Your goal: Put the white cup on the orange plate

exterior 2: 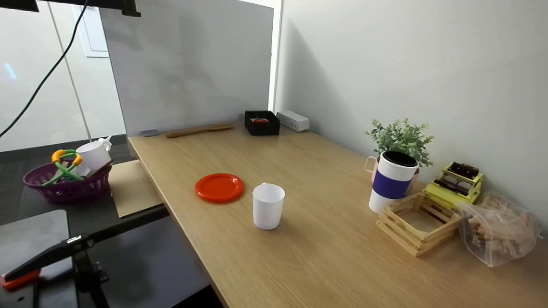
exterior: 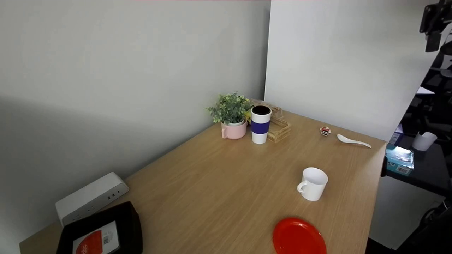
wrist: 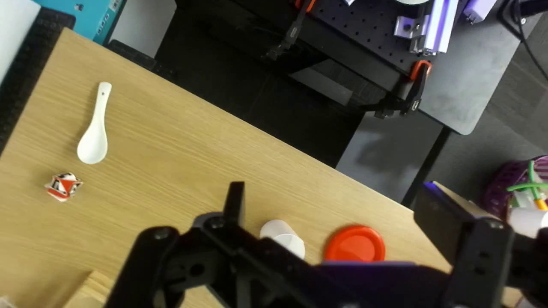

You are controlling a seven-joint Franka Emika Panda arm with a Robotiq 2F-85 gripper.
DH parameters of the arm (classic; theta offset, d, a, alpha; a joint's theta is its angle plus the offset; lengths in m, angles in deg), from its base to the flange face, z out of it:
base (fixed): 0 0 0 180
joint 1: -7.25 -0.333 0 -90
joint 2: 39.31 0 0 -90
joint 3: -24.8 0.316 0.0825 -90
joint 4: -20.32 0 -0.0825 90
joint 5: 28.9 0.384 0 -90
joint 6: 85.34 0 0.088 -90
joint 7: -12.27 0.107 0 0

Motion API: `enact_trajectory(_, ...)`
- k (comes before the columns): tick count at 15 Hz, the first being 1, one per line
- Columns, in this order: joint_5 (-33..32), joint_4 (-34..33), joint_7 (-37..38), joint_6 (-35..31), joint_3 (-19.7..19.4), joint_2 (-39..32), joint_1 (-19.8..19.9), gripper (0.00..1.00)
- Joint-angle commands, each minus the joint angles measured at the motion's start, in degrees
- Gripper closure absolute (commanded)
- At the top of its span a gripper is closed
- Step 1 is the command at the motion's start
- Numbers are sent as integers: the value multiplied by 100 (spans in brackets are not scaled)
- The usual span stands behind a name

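Observation:
The white cup (exterior: pixel 313 184) stands upright on the wooden table in both exterior views (exterior 2: pixel 268 206). In the wrist view the cup (wrist: pixel 282 236) is partly hidden by the gripper's body. The orange plate (exterior: pixel 299 237), red-orange and flat, lies beside the cup, a short gap away. It also shows in an exterior view (exterior 2: pixel 219 188) and the wrist view (wrist: pixel 356 244), with nothing on it. My gripper (wrist: pixel 334 192) is wide open and empty, high above the table. Part of it shows at the top right of an exterior view (exterior: pixel 433 33).
A white-and-blue tumbler (exterior: pixel 260 125), a potted plant (exterior: pixel 231 116) and a wooden crate (exterior 2: pixel 417 222) stand along the wall. A white spoon (wrist: pixel 95 128) and a small red-white object (wrist: pixel 63 186) lie near one end. A black tray (exterior 2: pixel 262 123) stands at the opposite end.

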Motion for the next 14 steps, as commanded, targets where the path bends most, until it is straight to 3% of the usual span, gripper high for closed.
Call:
enact_trajectory(1, 250, -229, -1106, 158, -59, -362, -73, 0)
enact_trajectory(3, 202, -268, -1716, 312, -33, -462, -46, 0)
enact_trajectory(4, 174, -32, -1211, 86, 74, -225, 54, 0)
enact_trajectory(7, 174, -90, -1563, 134, 84, -362, 65, 0)
enact_trajectory(14, 391, -197, -1588, -75, 196, -678, -32, 0)
